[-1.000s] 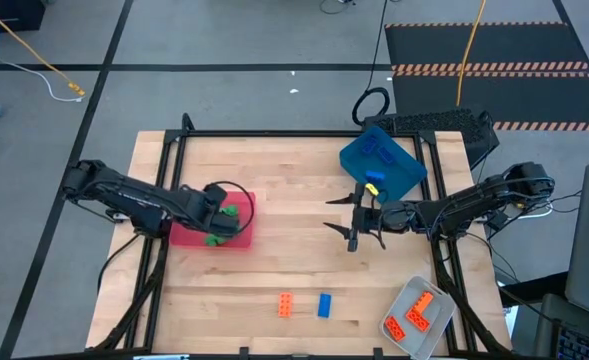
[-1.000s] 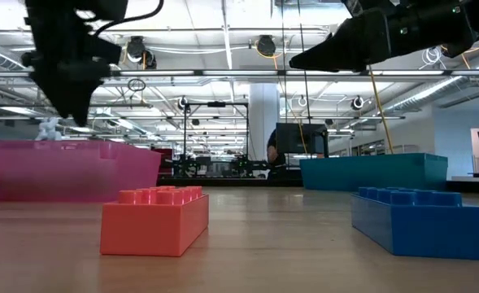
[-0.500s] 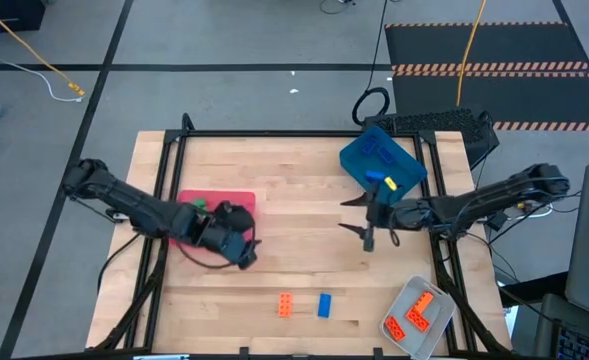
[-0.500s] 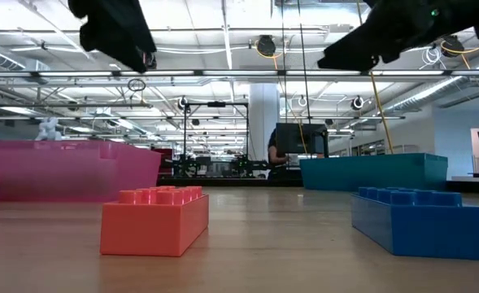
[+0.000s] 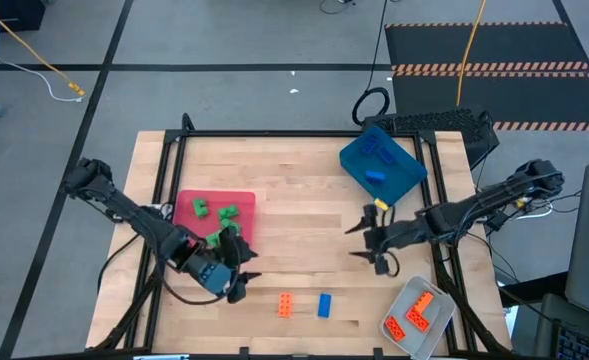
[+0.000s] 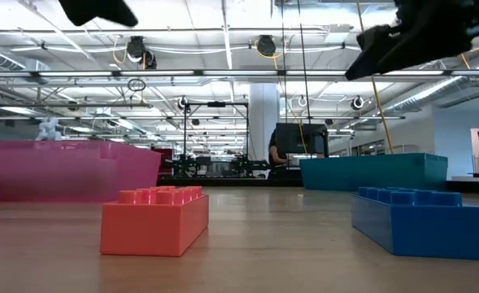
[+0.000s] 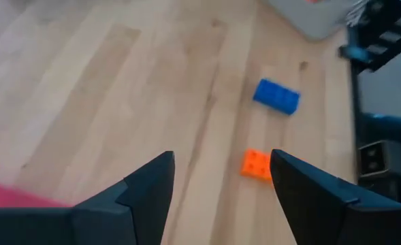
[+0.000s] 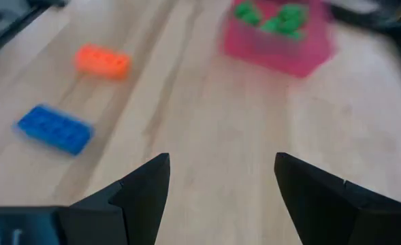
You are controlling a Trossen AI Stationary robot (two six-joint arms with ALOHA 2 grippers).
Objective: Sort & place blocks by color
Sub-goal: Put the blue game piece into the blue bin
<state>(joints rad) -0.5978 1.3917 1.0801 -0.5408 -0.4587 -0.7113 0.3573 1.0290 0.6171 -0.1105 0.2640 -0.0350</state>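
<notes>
On the table near its front edge lie two loose blocks, an orange block (image 5: 286, 305) (image 7: 257, 165) (image 8: 103, 60) and a blue block (image 5: 324, 305) (image 7: 277, 95) (image 8: 55, 128), flat with studs up. My left gripper (image 5: 244, 272) (image 7: 222, 160) hangs open above the table, between the red tray (image 5: 214, 215) and the orange block, slanting down toward that block. My right gripper (image 5: 359, 243) (image 8: 222, 160) hangs open over the table's right half, on the near side of the blue tray (image 5: 382, 165), pointing left. Neither gripper has anything between its fingers.
The red tray holds several green blocks (image 8: 268, 17). The blue tray at the far right holds blue blocks. A clear-grey tray (image 5: 419, 315) at the near right corner holds orange blocks. Bare wood lies between the trays.
My left gripper has left the red tray and swung toward the table's near edge and the loose orange block, tipping from pointing down to slanting forward. My right gripper has drawn away from the blue tray toward the near edge.
</notes>
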